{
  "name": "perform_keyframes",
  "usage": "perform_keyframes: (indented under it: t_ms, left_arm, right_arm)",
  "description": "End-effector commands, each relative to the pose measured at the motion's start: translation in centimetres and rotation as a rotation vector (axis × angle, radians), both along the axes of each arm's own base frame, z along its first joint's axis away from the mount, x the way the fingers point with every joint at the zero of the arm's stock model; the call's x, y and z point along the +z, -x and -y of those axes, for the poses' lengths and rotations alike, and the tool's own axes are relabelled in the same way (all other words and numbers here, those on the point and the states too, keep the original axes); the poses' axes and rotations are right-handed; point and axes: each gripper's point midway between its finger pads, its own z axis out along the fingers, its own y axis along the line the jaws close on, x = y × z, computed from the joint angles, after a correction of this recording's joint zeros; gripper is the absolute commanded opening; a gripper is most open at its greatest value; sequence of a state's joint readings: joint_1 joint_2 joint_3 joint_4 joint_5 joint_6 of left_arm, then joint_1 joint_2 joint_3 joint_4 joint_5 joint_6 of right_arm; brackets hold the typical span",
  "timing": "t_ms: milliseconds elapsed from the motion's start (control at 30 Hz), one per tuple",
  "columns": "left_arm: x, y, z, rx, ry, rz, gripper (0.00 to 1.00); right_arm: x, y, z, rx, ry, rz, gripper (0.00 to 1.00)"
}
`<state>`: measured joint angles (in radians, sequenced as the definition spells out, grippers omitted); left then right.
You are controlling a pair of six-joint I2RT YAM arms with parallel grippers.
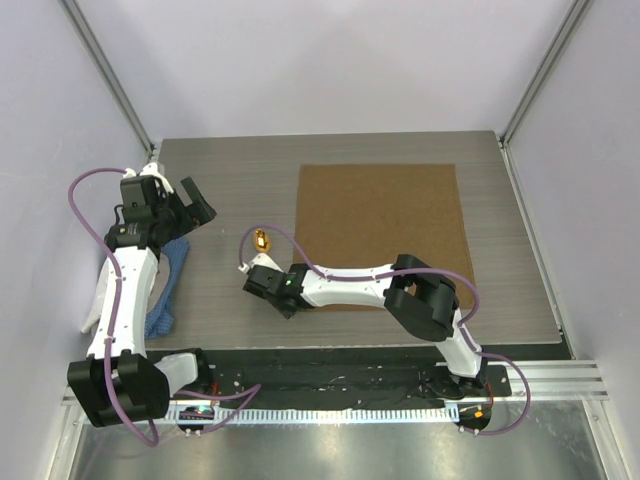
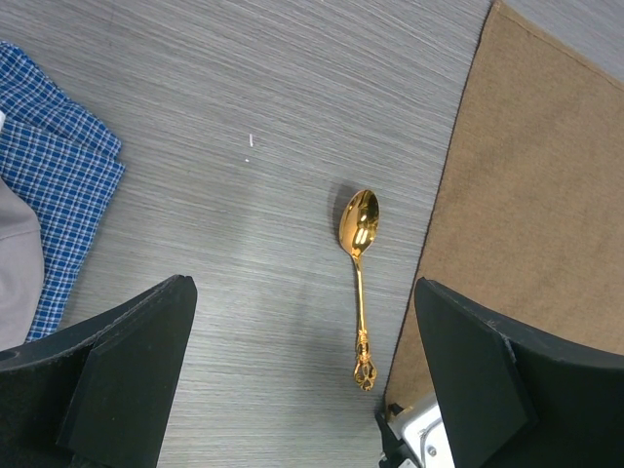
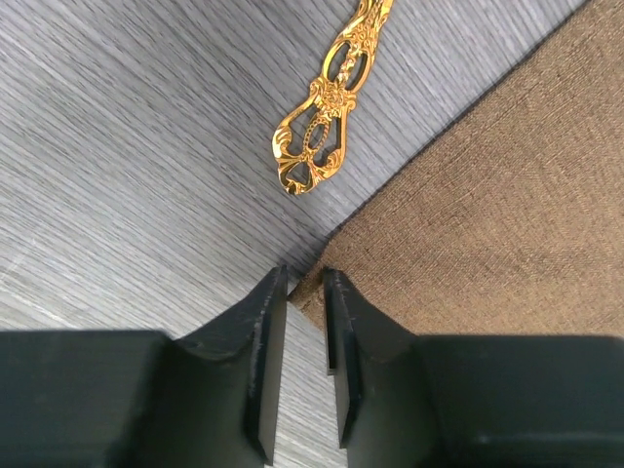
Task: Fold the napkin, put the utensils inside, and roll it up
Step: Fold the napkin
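Note:
The tan napkin [image 1: 385, 230] lies flat and unfolded on the right half of the table. It also shows in the left wrist view [image 2: 526, 205] and the right wrist view [image 3: 487, 195]. The gold spoon [image 1: 262, 240] lies on bare table just left of the napkin's left edge, its bowl pointing away [image 2: 359, 273] and its ornate handle end [image 3: 327, 127] nearest my right gripper. My right gripper [image 3: 304, 278] is low at the napkin's near-left corner, jaws a narrow gap apart with the corner between the tips. My left gripper [image 1: 195, 205] is wide open and empty, above the table left of the spoon [image 2: 302, 285].
A blue checked cloth [image 1: 165, 290] lies bunched at the table's left edge beside the left arm and also shows in the left wrist view [image 2: 58, 195], with a pale cloth [image 2: 15, 253] next to it. Frame posts stand at the back corners.

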<state>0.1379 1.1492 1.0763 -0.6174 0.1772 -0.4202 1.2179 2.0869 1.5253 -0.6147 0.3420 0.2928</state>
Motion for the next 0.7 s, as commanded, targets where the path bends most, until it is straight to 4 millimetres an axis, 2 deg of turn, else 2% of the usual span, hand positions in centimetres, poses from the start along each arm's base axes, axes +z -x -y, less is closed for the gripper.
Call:
perform_keyframes:
  t_ms: [0,100,167,233,333,367,500,667]
  left_arm:
    - [1.5,-0.6,0.0,-0.001,0.004,0.066,1.00]
    - [1.6,-0.6,0.0,-0.001,0.001,0.070,1.00]
    - [1.7,-0.6,0.0,0.000,0.002,0.073,1.00]
    - [1.7,-0.6,0.0,0.000,0.002,0.073,1.00]
    - [1.7,-0.5,0.0,0.001,-0.001,0.073,1.00]
    - [1.8,-0.5,-0.1,0.003,-0.005,0.076,1.00]
    - [1.7,-0.5,-0.2,0.007,-0.007,0.074,1.00]
    - [1.6,-0.5,-0.2,0.008,-0.007,0.070,1.00]
  right_arm:
    - [-1.5,0.8,1.2,-0.041,0.050,-0.039,0.24]
    - [-1.8,1.1,1.2,-0.047,0.045,-0.058,0.17]
    - [-1.9,1.5,1.1,-0.041,0.038,-0.076,0.06]
    - [-1.6,1.7,0.5,-0.022,0.011,-0.092,0.01]
    - [-0.9,2.8,-1.1,0.030,-0.062,-0.155,0.01]
    - [-0.1,3.6,-1.9,0.059,-0.104,-0.192,0.01]
    - [2.8,4.0,-3.9,0.096,-0.216,-0.202,0.01]
    - [5.4,2.1,-3.0,0.086,-0.207,-0.098,0.01]
